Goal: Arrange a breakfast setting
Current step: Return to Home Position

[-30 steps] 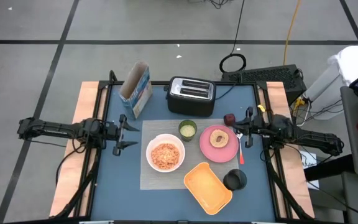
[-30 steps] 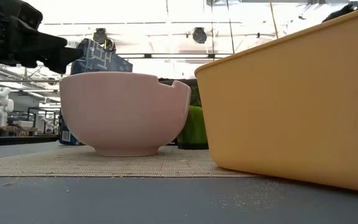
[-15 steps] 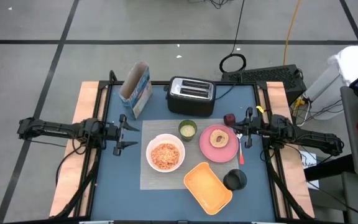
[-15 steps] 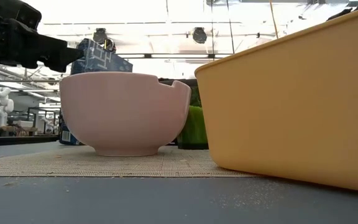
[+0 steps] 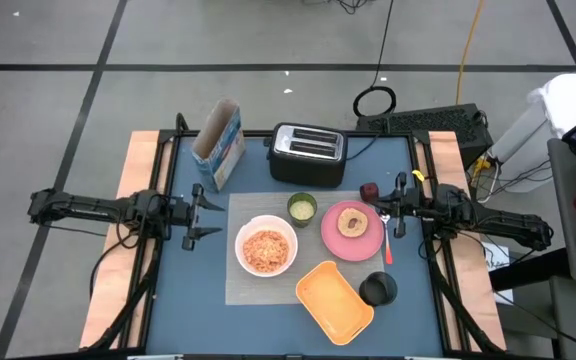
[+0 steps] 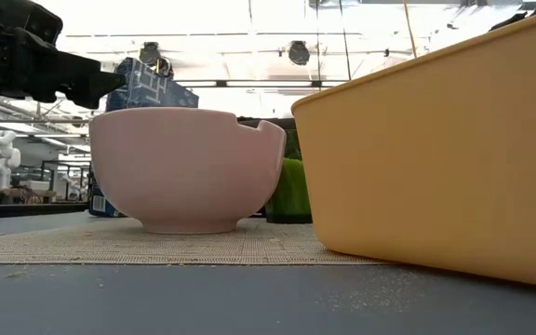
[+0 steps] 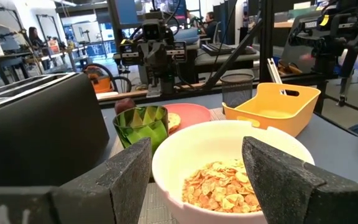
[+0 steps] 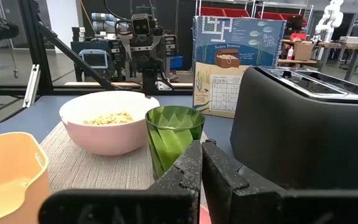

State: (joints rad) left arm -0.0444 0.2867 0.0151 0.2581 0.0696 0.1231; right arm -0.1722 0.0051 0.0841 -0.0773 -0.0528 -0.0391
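Tray [image 5: 334, 300] nearest, overlapping mat [image 5: 238, 285] front corner. On mat: bowl [image 5: 266, 250] with cereal, plate [image 5: 353, 249] to its right carrying bread [image 5: 351, 222], cup [image 5: 301, 208] behind, between them. Toaster [image 5: 308, 152] at back. Beside mat's left edge left gripper [image 5: 214, 210], fingers apart; just right of plate right gripper [image 5: 380, 206], fingers together.
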